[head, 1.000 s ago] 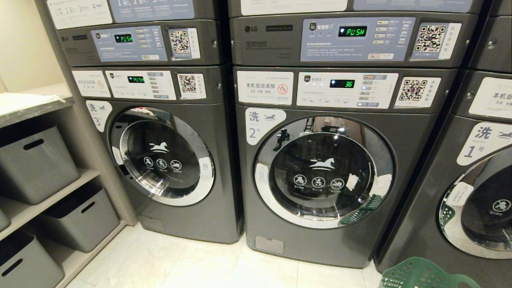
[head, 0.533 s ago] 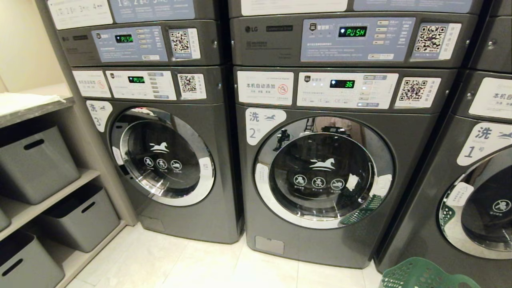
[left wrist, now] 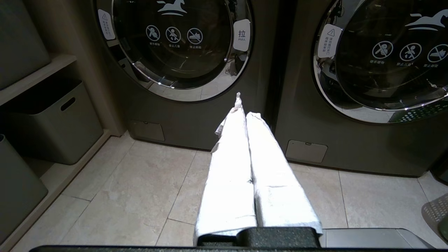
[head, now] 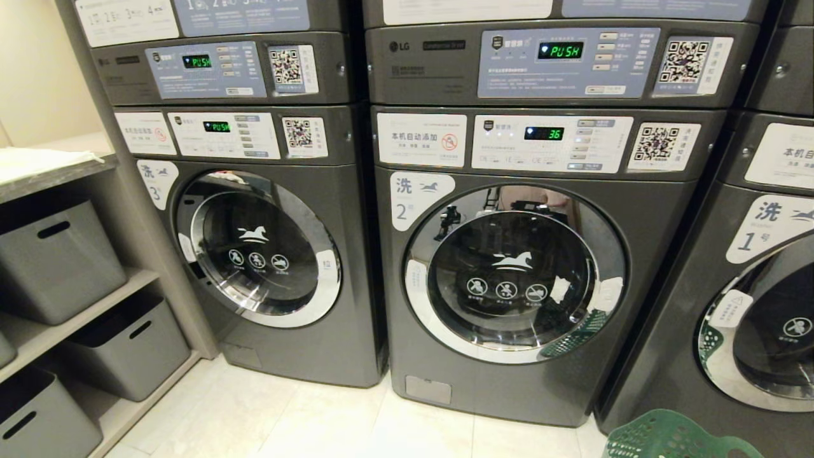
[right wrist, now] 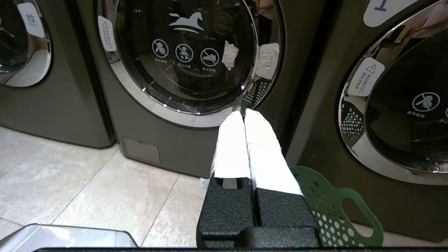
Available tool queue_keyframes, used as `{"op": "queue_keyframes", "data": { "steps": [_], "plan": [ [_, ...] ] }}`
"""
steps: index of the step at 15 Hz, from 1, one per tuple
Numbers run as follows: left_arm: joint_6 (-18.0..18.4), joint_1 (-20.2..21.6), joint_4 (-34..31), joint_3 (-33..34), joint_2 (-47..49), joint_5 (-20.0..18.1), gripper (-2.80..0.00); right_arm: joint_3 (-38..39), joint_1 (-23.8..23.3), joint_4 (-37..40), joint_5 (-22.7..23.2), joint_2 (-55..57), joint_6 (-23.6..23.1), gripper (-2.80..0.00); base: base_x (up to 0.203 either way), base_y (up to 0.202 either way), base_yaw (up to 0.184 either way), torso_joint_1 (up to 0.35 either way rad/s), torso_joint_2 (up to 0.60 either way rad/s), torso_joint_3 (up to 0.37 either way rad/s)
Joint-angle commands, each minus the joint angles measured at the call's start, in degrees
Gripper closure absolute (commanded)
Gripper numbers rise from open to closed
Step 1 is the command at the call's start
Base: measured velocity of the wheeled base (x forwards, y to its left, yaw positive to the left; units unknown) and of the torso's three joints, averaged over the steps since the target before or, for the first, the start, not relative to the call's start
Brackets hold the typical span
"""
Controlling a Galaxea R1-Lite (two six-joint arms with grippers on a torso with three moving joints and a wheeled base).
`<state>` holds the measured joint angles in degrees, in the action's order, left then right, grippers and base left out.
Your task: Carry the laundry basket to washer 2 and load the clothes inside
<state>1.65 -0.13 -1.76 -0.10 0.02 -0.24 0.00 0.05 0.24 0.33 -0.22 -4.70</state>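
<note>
The right gripper is clenched, its white-wrapped fingers pressed together and holding nothing. The left gripper is clenched and empty too, above the tiled floor. The green laundry basket stands on the floor just beside the right gripper. Behind them, washer 2 has its round door closed.

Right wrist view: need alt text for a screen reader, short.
The right gripper, its white-wrapped fingers shut on nothing, points at the closed round door of washer 2. A green perforated laundry basket sits on the tiled floor beside it, in front of washer 1.
</note>
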Motion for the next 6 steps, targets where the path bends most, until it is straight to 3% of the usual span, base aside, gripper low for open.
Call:
{"op": "queue_keyframes", "data": {
  "steps": [1, 6],
  "plan": [
    [0.02, -0.04, 0.00, 0.01, -0.20, -0.02, 0.00, 0.09, -0.05, 0.11, 0.02, 0.13, -0.58, 0.00, 0.000, 0.000, 0.000, 0.000, 0.00, 0.000],
    [0.02, -0.04, 0.00, 0.01, -0.20, -0.02, 0.00, 0.00, 0.02, -0.21, -0.25, 0.13, 3.87, 0.00, 0.000, 0.000, 0.000, 0.000, 0.00, 0.000]
  ]
}}
